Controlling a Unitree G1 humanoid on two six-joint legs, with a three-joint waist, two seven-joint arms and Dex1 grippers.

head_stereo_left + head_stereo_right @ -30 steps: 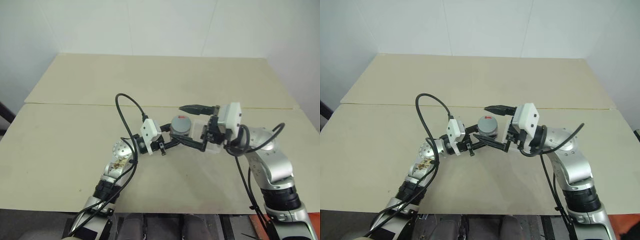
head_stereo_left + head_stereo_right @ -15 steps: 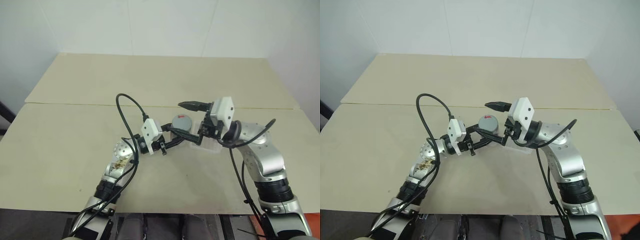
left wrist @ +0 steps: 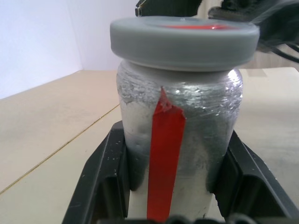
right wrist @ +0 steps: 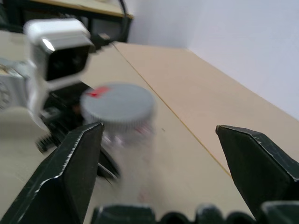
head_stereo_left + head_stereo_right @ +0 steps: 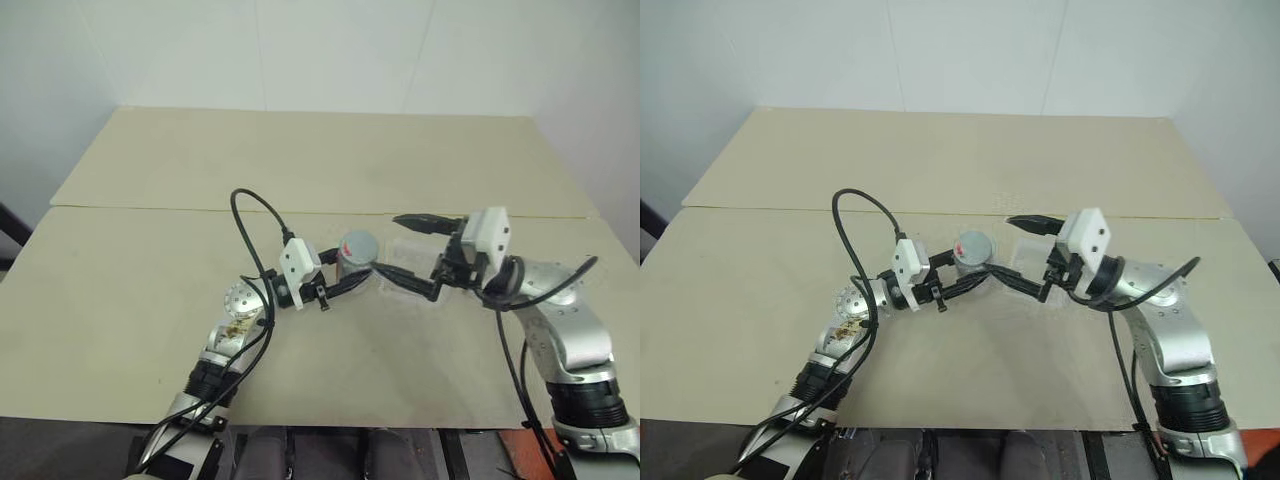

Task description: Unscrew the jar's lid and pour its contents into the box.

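Note:
My left gripper (image 5: 352, 272) is shut on the jar (image 3: 180, 140), a silver-grey cylinder with a red stripe, held upright just above the table's middle. The grey lid (image 5: 358, 244) with its red mark sits on top of the jar. Just right of the jar, my right gripper (image 5: 386, 243) stands open and level, its fingers (image 4: 70, 172) apart from the lid (image 4: 117, 107) and empty. The clear box (image 5: 418, 262) lies on the table under the right gripper. The contents are hidden inside the jar.
A seam runs across the beige table (image 5: 150, 260) behind the jar. White walls rise close beyond the table's far edge. A black cable (image 5: 255, 205) loops up from my left wrist.
My right gripper, which stood open around the lid, has drawn off to the right and slightly down. The lid stays on the jar. The left gripper and jar have not moved.

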